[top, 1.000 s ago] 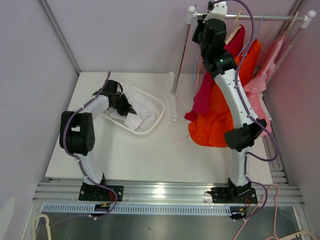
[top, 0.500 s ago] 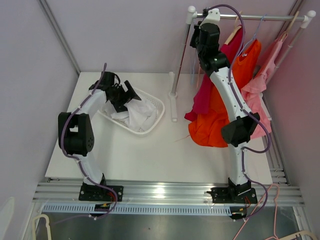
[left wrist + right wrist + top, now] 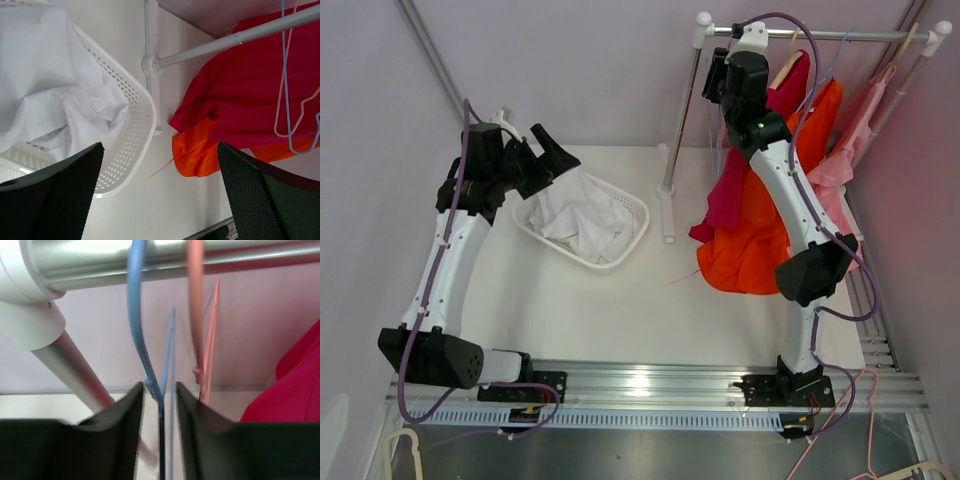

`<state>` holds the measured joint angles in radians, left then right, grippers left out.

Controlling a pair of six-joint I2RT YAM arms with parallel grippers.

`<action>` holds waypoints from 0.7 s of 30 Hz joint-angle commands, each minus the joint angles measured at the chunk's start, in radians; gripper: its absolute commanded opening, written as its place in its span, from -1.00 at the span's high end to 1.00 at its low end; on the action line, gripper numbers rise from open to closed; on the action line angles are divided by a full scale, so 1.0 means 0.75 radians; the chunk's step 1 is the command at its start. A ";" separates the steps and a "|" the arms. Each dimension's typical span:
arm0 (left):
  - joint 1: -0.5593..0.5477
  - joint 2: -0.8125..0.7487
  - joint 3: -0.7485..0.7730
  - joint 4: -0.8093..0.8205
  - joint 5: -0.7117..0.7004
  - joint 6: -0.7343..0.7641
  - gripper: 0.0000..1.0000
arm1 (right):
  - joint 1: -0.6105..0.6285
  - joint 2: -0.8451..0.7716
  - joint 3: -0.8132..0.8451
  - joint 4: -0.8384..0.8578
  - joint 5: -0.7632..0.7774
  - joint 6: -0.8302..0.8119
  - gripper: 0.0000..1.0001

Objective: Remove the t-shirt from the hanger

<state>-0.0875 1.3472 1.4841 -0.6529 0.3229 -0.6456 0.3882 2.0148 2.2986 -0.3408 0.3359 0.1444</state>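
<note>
A white t-shirt (image 3: 582, 215) (image 3: 50, 90) lies crumpled in the white perforated basket (image 3: 632, 212) (image 3: 142, 130), on no hanger. My left gripper (image 3: 555, 165) (image 3: 160, 147) hovers above the basket's left end, open, with nothing between its fingers. My right gripper (image 3: 714, 72) (image 3: 159, 387) is raised to the rail (image 3: 840, 36) (image 3: 175, 255). Its jaws stand slightly apart around the thin neck of a bare blue hanger (image 3: 137, 315) that hooks over the rail; the wire stands between them with a little room.
A bare pink hanger (image 3: 196, 300) hangs right beside the blue one. A crimson shirt (image 3: 735, 190) (image 3: 240, 85), an orange shirt (image 3: 750, 250) (image 3: 195, 155) and a pink garment (image 3: 850, 140) hang on the rack. The rack's post (image 3: 682, 110) stands to the right of the basket.
My left gripper opened, let go of the white t-shirt in the basket and rose up and to the left. My right gripper's jaws went from shut to slightly apart at the blue hanger.
</note>
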 commanded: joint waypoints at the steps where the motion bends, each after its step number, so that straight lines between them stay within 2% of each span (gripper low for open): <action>1: 0.004 -0.027 0.036 -0.060 -0.034 0.045 -0.99 | -0.006 -0.111 -0.019 -0.020 0.002 0.004 0.11; 2: 0.004 -0.035 0.034 -0.068 -0.046 0.051 -0.99 | -0.006 -0.132 -0.056 -0.020 0.006 0.010 -0.07; 3: 0.002 -0.045 0.038 -0.070 -0.056 0.057 -0.99 | -0.006 -0.156 -0.080 -0.016 0.008 0.014 -0.10; 7: -0.041 -0.090 0.048 -0.074 -0.126 0.114 -0.99 | -0.006 -0.301 -0.183 0.001 0.019 0.006 -0.11; 10: -0.082 -0.101 0.066 -0.066 -0.250 0.167 -0.99 | -0.006 -0.369 -0.122 -0.120 0.002 0.024 -0.11; 15: -0.114 -0.115 0.085 -0.066 -0.326 0.192 -0.99 | -0.006 -0.479 -0.087 -0.224 0.053 0.039 -0.11; 21: -0.192 -0.154 0.058 -0.029 -0.359 0.233 -0.99 | -0.043 -0.410 0.097 -0.451 0.227 0.049 -0.08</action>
<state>-0.1986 1.2751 1.5040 -0.7067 0.0845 -0.5137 0.3763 1.6859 2.3188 -0.5655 0.4259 0.1772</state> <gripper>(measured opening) 0.994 0.545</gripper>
